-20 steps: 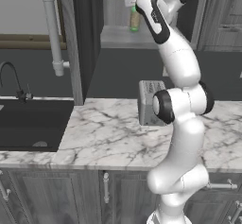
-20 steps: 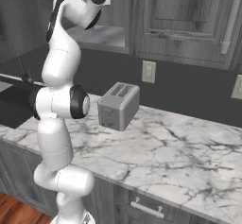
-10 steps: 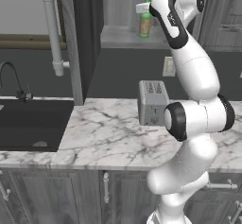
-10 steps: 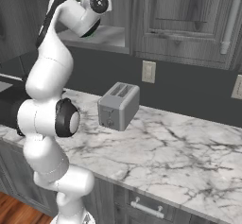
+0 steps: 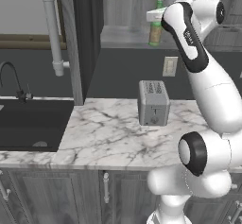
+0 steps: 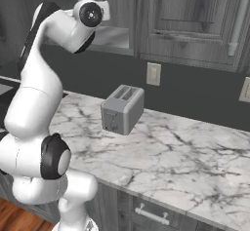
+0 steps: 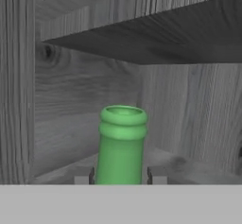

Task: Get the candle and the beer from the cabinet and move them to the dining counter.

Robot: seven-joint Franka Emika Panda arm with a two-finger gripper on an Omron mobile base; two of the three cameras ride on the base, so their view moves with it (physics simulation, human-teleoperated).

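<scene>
A small green glass beer bottle (image 5: 155, 28) with a narrow neck and a pale label is held upright in the robot's hand at the tall grey wood-grain wall cabinet (image 5: 118, 10), by its open compartment. In the hand view the bottle's neck and thick rounded lip rise between the two small dark finger tips of the robot's hand (image 7: 120, 176), one tip (image 7: 85, 176) pressed close on each side of the neck, so the hand appears narrowly closed around the neck, with the grey wood walls and the dark underside of a higher shelf (image 7: 156, 34) behind it. In the left base view the white arm reaches up from the lower right and its wrist sits level with the bottle at the cabinet opening; the fingers themselves are hidden there by the arm. Below the cabinet runs a white marble bench (image 5: 104, 135) with grey veins. A boxy silver two-slot toaster (image 5: 153, 103) stands on it near the dark back wall, beneath a pale wall outlet (image 5: 169, 66). To the left the bench holds a black sink (image 5: 28, 128) with a thin dark curved tap (image 5: 14, 79). A long silver bar handle (image 5: 51, 27) hangs on the open cabinet door above the sink. Grey under-bench cupboards (image 5: 71, 197) fill the space below.
</scene>
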